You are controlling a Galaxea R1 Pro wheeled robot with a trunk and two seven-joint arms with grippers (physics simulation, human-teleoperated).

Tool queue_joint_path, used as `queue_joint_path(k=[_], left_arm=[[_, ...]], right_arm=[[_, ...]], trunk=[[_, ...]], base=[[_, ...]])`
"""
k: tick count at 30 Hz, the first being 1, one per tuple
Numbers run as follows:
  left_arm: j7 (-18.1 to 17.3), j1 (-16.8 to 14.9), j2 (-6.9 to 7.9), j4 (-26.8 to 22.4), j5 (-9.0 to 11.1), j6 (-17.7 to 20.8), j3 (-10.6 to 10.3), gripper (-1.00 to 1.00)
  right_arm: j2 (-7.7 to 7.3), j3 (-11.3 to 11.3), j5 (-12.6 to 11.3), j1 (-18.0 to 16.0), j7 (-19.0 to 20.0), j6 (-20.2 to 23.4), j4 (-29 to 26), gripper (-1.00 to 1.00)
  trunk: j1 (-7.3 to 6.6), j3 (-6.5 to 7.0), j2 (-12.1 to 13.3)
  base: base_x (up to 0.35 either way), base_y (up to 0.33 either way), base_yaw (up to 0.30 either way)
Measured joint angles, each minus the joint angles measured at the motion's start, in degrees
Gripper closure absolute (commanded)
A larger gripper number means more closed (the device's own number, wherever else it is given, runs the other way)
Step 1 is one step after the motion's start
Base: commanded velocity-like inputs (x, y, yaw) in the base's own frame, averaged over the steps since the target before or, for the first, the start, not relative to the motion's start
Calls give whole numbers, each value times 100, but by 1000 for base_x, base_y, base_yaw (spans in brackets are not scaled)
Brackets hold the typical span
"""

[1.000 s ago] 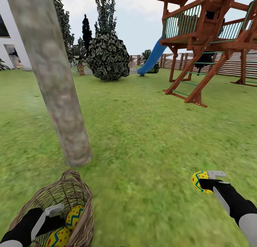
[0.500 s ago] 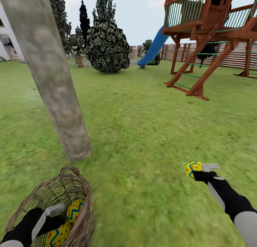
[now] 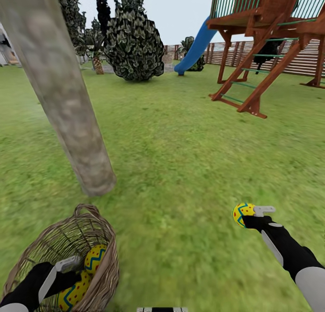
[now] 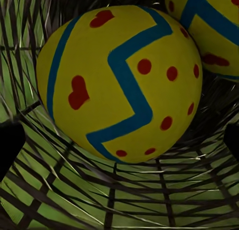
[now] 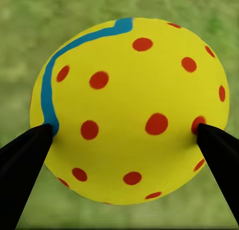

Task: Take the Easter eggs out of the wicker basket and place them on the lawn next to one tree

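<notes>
Compared with a second ago: whole head view tipped downward, so trunk, bush and play tower sit higher in the picture — camera shift, not movement of those things. Right claw (image 3: 251,213) a little nearer the middle of the picture and slightly higher than before, same egg (image 3: 243,213) clamped. Left claw (image 3: 77,268) inside the basket (image 3: 104,258) as before, two eggs beside it, much as they lay earlier.

Right claw: clamped on one egg (image 5: 130,110), both dark fingertips (image 5: 25,162) pressed to its opposite sides, blurred grass behind. Egg held off the lawn (image 3: 189,136), out ahead of the claw. Tree trunk (image 3: 67,104) well apart, off toward the left arm's side and farther forward.

Left claw: down in the basket, pale finger (image 3: 67,263) lying over the wicker; open or closed cannot be told from these pictures. One egg (image 4: 122,83) directly ahead of the claw, close, resting on the woven wall (image 4: 114,195), dark finger edges at either side not touching it. Second egg (image 4: 206,25) just beyond, touching or nearly touching the first. In the head view, upper egg (image 3: 95,258) just past the fingertip, lower egg (image 3: 72,294) beside the claw. Basket near the foot of the trunk, not touching it.
</notes>
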Motion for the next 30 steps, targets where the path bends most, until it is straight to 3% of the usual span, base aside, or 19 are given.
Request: queue_joint_path(k=[6, 12, 30], left_arm=[[8, -1, -3, 0, -5, 0, -3, -100], [8, -2, -5, 0, -8, 0, -3, -100], [11, 0, -13, 10, 1, 0, 2, -100]], right_arm=[[9, 9, 9, 0, -7, -2, 0, 100], [16, 205, 5, -2, -30, -9, 0, 100], [36, 233, 3, 0, -32, -9, 0, 100]], trunk=[[15, -133, -8], [31, -266, -16], [33, -288, -18]], base=[[0, 0, 0], [0, 0, 0], [49, 0, 0]])
